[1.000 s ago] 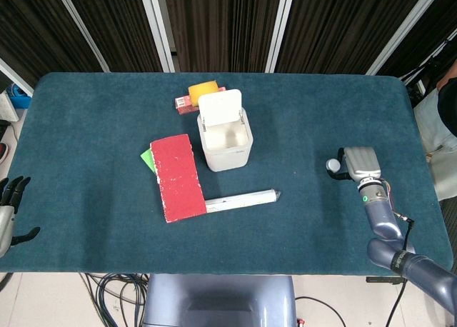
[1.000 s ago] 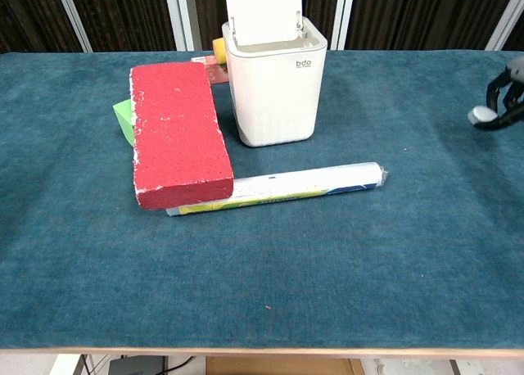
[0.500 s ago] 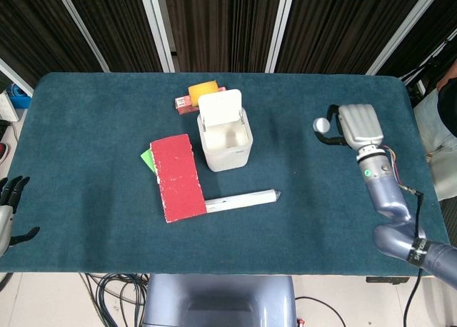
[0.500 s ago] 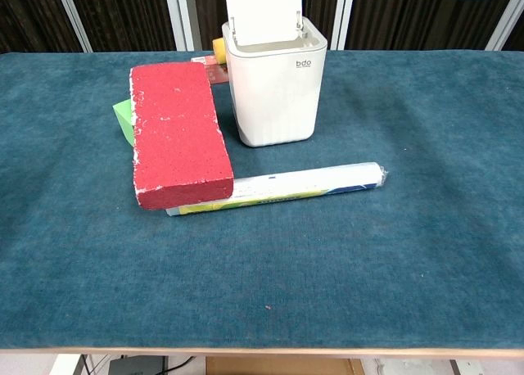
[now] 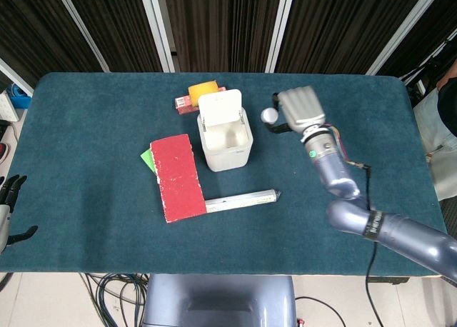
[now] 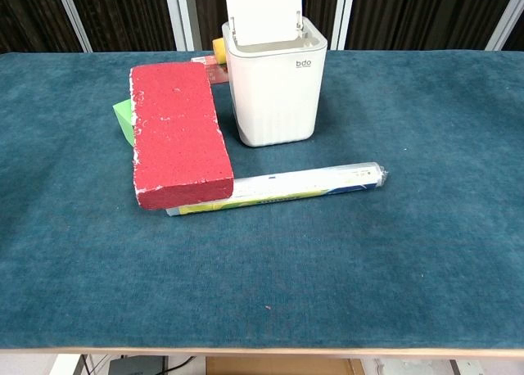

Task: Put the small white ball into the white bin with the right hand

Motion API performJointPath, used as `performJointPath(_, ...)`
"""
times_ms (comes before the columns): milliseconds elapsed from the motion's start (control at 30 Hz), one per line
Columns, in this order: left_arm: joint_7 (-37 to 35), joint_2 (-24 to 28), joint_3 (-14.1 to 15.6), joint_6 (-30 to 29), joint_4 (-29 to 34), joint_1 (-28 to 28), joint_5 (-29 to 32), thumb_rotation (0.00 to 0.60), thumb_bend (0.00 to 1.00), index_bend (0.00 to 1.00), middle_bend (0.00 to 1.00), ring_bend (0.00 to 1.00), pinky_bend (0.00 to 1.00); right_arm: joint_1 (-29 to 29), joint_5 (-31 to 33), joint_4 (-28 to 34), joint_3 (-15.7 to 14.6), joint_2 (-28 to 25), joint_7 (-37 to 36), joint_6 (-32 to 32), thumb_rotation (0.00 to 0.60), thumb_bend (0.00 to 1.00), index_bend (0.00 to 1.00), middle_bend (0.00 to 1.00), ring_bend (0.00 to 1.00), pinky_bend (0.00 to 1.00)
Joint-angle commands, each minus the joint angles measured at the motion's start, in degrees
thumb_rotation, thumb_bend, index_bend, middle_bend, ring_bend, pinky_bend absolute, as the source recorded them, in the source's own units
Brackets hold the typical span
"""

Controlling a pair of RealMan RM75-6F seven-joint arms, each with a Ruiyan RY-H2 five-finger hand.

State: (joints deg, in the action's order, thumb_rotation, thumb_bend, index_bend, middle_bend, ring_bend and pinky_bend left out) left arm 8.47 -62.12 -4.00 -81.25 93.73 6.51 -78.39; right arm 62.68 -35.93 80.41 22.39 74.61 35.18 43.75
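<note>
While the white bin point(image 5: 226, 143) stands lid-up just left of it, the right hand point(image 5: 298, 110) pinches the small white ball point(image 5: 268, 116) at its fingertips; it should centre over the opening before letting go.

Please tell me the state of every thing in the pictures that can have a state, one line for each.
white bin: lid up, open, upright, looks empty inside.
small white ball: held in the air, right of the bin.
right hand: holds the ball at its fingers.
left hand: fingers apart, holds nothing.
red brick: flat, one end on the roll.
roll: lying on its side.
</note>
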Motion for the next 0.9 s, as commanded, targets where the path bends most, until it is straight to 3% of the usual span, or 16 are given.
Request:
performJointPath(33, -0.24, 0.09, 0.11, 0.18, -0.04, 0.05, -0.16, 0.6, 0.16, 0.14, 0.15, 0.03, 0.01, 2.95, 3.39, -0.67, -1.99, 2.69, 3.47, 0.11, 0.6, 0.22, 0.53, 0.78, 0.91, 0.85)
performJointPath(367, -1.12, 0.36, 0.27, 0.68, -0.17, 0.26, -0.47, 0.6, 0.16, 0.14, 0.15, 0.03, 0.01, 7.93, 10.69, -4.18, -5.07, 7.02, 8.25, 1.71, 0.6, 0.2, 0.5, 0.78, 0.9, 0.85)
performJointPath(633, -1.82, 0.61, 0.37, 0.81, -0.25, 0.3, -0.76, 0.6, 0.16, 0.14, 0.15, 0.03, 0.0, 10.0, 13.55, -6.45, -5.83, 9.26, 8.94, 1.08, 0.6, 0.19, 0.46, 0.78, 0.9, 0.85)
performJointPath(900, -1.92, 0.55, 0.3, 1.07, -0.51, 0.47, -0.59, 0.6, 0.16, 0.13, 0.15, 0.03, 0.0, 11.3, 14.72, -6.83, -6.41, 9.85, 8.86, 1.29, 0.6, 0.16, 0.33, 0.78, 0.9, 0.85)
